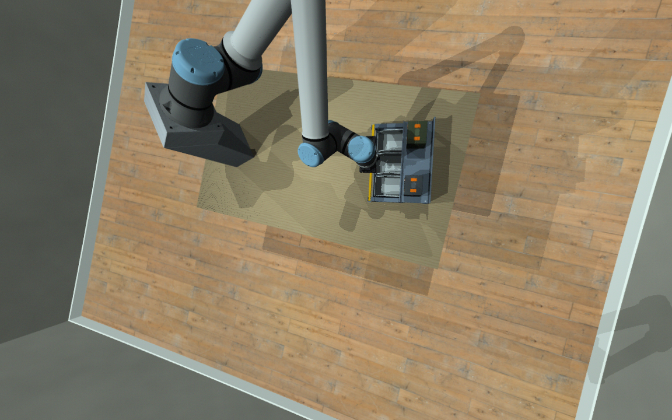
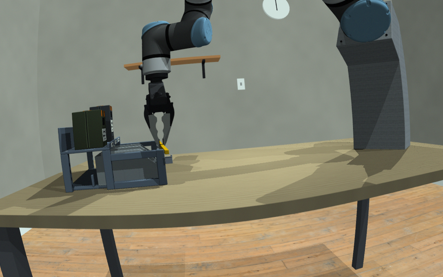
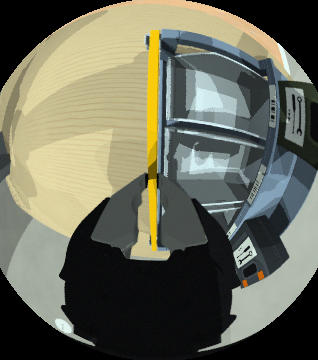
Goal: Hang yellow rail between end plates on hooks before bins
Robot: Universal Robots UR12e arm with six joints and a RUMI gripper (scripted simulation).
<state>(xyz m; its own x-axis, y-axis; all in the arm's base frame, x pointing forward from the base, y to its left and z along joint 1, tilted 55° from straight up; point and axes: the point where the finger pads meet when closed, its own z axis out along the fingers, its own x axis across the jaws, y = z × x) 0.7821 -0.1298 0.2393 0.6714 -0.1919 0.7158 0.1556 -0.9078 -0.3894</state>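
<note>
One yellow rail (image 3: 154, 105), clamped in the jaws of one gripper (image 3: 152, 220), running up frame centre along the front edge of the bin rack (image 3: 214, 150). Three bins. Two dark boxes (image 2: 88, 129) on the rear shelf. Hooks and end plates hard to make out.

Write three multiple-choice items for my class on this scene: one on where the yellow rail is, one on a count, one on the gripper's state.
1. Where is the yellow rail?
A. along the front edge of the bin rack
B. on the wall shelf
C. on the floor

2. How many clear bins sit in a row behind the rail?
A. one
B. three
C. five

3. What is the gripper doing?
A. open above the table
B. shut on nothing
C. shut on the rail

Answers: 1 A, the wrist view shows it running along the rack's front; 2 B, the top view shows three compartments; 3 C, the fingers pinch the rail from both sides.
</note>
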